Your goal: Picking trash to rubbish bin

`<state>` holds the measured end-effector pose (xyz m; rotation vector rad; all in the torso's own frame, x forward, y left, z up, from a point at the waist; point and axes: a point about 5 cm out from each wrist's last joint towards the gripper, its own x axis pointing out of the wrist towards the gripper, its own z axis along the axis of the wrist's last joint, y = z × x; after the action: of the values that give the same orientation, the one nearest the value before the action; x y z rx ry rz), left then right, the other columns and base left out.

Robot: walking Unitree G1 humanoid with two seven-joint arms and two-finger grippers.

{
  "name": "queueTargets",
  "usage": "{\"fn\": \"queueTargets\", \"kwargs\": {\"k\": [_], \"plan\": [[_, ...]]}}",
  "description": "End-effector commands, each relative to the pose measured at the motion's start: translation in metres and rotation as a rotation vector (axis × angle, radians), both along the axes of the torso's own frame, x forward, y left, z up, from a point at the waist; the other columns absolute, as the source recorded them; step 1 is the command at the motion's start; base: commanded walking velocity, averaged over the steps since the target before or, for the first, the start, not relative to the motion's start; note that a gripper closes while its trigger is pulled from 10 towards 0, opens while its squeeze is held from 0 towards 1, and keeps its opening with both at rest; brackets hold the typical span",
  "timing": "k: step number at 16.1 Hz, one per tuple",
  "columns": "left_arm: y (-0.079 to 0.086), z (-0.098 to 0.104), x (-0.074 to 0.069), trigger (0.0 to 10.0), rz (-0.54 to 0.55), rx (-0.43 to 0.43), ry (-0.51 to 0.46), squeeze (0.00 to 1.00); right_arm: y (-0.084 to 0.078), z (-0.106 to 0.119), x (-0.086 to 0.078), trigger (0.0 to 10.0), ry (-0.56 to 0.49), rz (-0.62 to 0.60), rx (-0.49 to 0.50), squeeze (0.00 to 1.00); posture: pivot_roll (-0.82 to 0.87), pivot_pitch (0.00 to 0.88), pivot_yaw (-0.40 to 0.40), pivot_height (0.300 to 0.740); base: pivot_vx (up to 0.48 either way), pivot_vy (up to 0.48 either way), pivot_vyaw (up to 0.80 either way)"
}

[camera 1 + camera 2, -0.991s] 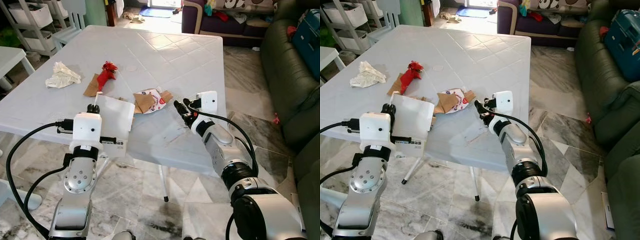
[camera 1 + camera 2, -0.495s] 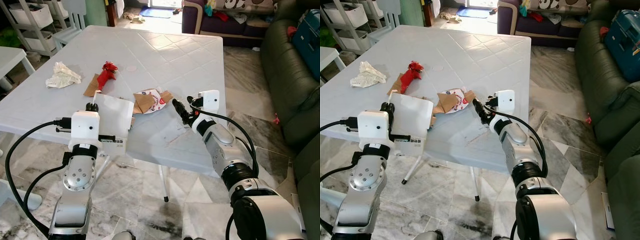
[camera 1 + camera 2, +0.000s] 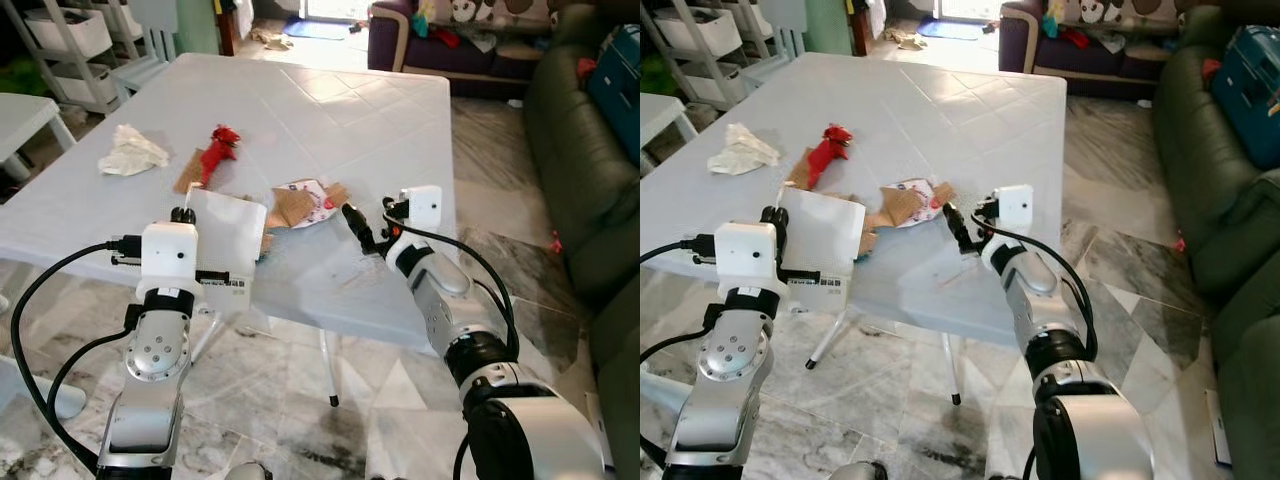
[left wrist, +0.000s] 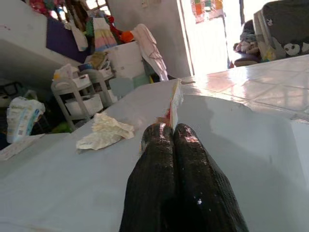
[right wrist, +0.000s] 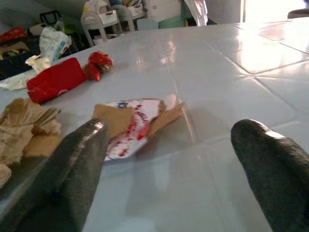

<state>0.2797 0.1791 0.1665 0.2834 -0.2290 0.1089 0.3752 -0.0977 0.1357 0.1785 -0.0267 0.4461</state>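
Note:
On the white table (image 3: pixel 330 110) lies a red-and-white wrapper with brown paper (image 3: pixel 302 199). My right gripper (image 3: pixel 365 222) hovers open just to its right, low over the table. In the right wrist view the wrapper (image 5: pixel 133 125) lies ahead between the spread fingers (image 5: pixel 77 159). My left gripper (image 3: pixel 185 214) is shut on a flat white carton (image 3: pixel 232 232) at the table's near edge. Its fingers (image 4: pixel 169 164) pinch the carton's thin edge. Farther left lie a red wrapper (image 3: pixel 215 146) on brown card (image 3: pixel 188 172) and a crumpled white paper (image 3: pixel 131 153).
A dark green sofa (image 3: pixel 585 150) stands to the right, with a blue case (image 3: pixel 618 70) on it. White shelves (image 3: pixel 70 30) and a small white table (image 3: pixel 25 115) stand at the left. Marble floor (image 3: pixel 500 215) lies between the table and the sofa.
My right gripper has opened wider beside the red-and-white wrapper. The left gripper still holds the white carton in place. The head view shifted slightly.

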Motion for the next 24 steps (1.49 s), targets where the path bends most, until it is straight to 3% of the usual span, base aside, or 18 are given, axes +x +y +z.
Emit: {"fn": "queueTargets", "kwargs": {"k": [1,8,18,21,24], "plan": [[0.0017,0.0011,0.0012,10.0,0.002,-0.001,0.001,0.0,0.0023,0.0051,0.001,10.0,-0.014,0.001,0.008,1.0,0.14,0.073,-0.012,0.74,0.0,0.33,0.0],[0.0006,0.0004,0.0025,10.0,-0.001,0.007,0.007,0.0,0.0006,0.004,0.0006,10.0,-0.009,-0.01,0.002,1.0,0.13,0.072,-0.011,0.74,0.0,0.429,0.0],[-0.0006,0.0023,0.0037,10.0,0.0,0.013,0.002,0.0,-0.0045,0.0034,0.0009,10.0,-0.006,-0.043,-0.005,1.0,0.13,0.073,-0.009,0.74,0.0,0.0,0.0],[0.0009,-0.0001,0.0055,10.0,0.014,-0.014,0.025,0.0,-0.0055,0.0031,0.001,10.0,-0.005,-0.048,-0.01,1.0,0.13,0.071,-0.007,0.74,0.0,0.431,0.0],[0.0008,0.0013,0.0058,10.0,0.01,0.012,0.015,0.0,-0.0071,0.0031,0.0013,10.0,-0.002,-0.056,-0.011,1.0,0.13,0.07,-0.008,0.74,0.0,0.48,0.0]]}}
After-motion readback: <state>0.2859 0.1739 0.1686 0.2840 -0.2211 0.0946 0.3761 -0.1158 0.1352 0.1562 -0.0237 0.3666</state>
